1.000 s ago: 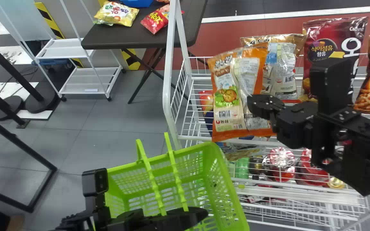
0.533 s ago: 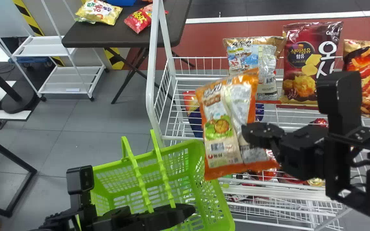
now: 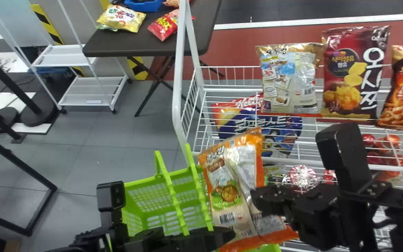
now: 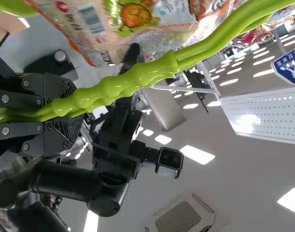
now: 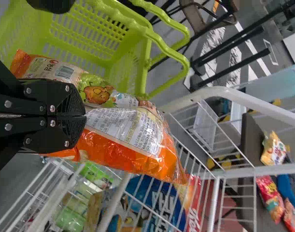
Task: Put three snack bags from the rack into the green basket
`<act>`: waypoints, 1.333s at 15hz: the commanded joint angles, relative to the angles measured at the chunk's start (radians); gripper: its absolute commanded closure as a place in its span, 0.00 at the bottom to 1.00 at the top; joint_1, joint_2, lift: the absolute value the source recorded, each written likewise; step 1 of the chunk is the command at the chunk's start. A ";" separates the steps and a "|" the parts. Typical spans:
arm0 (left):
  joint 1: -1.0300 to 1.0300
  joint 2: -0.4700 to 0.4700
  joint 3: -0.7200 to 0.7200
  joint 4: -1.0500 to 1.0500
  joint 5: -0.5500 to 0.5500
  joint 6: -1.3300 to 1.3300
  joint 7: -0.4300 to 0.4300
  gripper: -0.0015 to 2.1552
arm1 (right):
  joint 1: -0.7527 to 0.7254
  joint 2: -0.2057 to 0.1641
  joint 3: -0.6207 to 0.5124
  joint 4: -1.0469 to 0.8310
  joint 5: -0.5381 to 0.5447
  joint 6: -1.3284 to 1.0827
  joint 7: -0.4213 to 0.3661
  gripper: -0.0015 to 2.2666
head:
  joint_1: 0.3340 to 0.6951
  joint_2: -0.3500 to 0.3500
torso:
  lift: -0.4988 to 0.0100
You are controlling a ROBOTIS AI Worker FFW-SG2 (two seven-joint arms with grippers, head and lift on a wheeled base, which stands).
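At the green basket (image 3: 136, 196), your right fingers (image 5: 67, 104) pinch a snack bag (image 3: 229, 189), likely light, crushable, best held by its seam; your left fingers (image 4: 55, 87) clench the handles (image 4: 142, 79).

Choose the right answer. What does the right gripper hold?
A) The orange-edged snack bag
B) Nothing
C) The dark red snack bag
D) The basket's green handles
A: the right gripper pinches the orange-edged snack bag, while the green handles are in the left gripper.
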 commanded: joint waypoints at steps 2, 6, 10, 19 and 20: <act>0.001 0.004 0.002 -0.002 0.019 0.002 0.010 1.00 | 0.010 0.000 0.046 0.011 0.007 0.052 0.001 0.99 | 1.00 0.86 | 0.98; 0.000 0.003 -0.001 -0.008 0.022 0.005 0.009 1.00 | 0.008 -0.005 0.106 0.117 0.042 -0.092 0.027 0.94 | 1.00 0.93 | 0.98; 0.003 0.004 0.005 -0.005 0.022 0.008 0.009 1.00 | 0.010 -0.014 0.080 0.114 0.015 -0.099 0.038 0.00 | 1.00 0.98 | 0.98; 0.004 0.004 0.005 -0.005 0.022 0.005 0.010 1.00 | -0.004 -0.017 -0.136 0.177 0.013 -0.344 0.015 0.02 | 1.00 0.78 | 0.98; 0.004 0.004 0.005 -0.008 0.022 0.008 0.010 1.00 | -0.023 -0.019 -0.143 0.215 0.033 -0.408 -0.001 0.02 | 1.00 0.74 | 0.98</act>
